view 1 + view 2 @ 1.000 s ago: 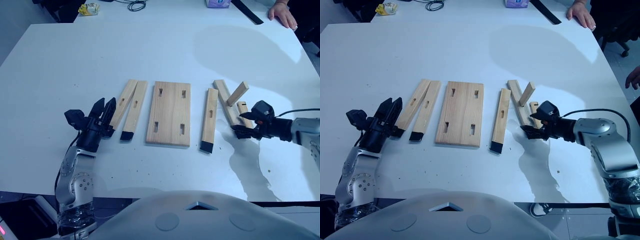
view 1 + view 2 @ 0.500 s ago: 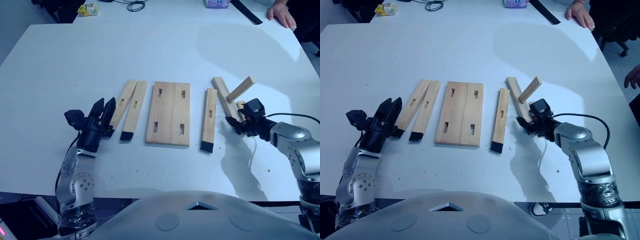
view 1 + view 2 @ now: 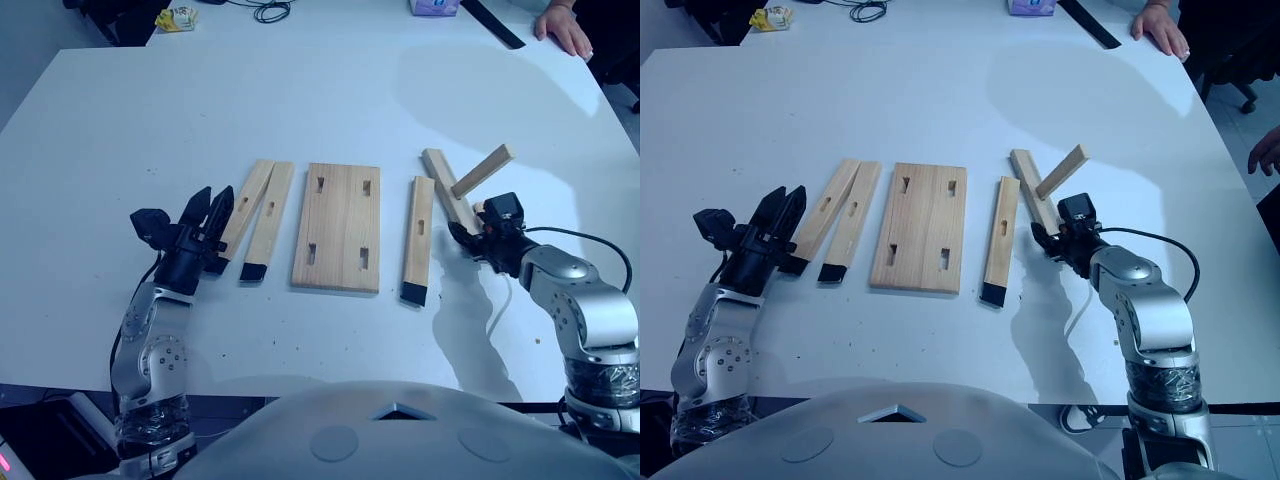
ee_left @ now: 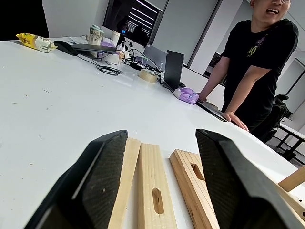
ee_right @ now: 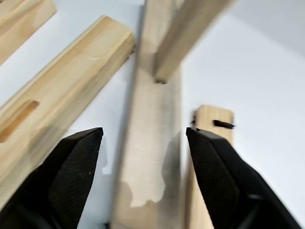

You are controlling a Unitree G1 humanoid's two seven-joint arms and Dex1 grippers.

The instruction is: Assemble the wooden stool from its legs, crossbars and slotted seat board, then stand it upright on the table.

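**Left eye view: stool parts lie mostly unassembled, both end effectors spread**

The slotted seat board (image 3: 337, 227) lies flat at the middle of the white table (image 3: 300, 100), with 4 slots showing in its top face. Just to its left 2 legs lie side by side, the inner left leg (image 3: 270, 215) and the outer left leg (image 3: 248, 205), both angled slightly and nearly touching at their far ends. Just right of the board lies the near-right leg (image 3: 418, 235), its dark-tipped end toward the robot. Farther right, the far-right leg (image 3: 443, 185) lies slanted. A crossbar (image 3: 483, 170) has its lower end fitted into that leg and rises tilted to the right. A short piece (image 3: 485, 210) lies just beside the far-right leg.

The right end effector (image 3: 470, 235) sits low at the near end of the far-right leg. In the right wrist view its fingers (image 5: 71, 176) stand apart with that leg between them; contact cannot be judged. The left end effector (image 3: 214, 193) is at the near end of the outer left leg. In the left wrist view its fingers (image 4: 95, 186) are spread wide, with wooden parts lying on the table ahead between them.

A purple box (image 3: 435, 6) and a yellow packet (image 3: 178, 16) sit beyond the far edge.
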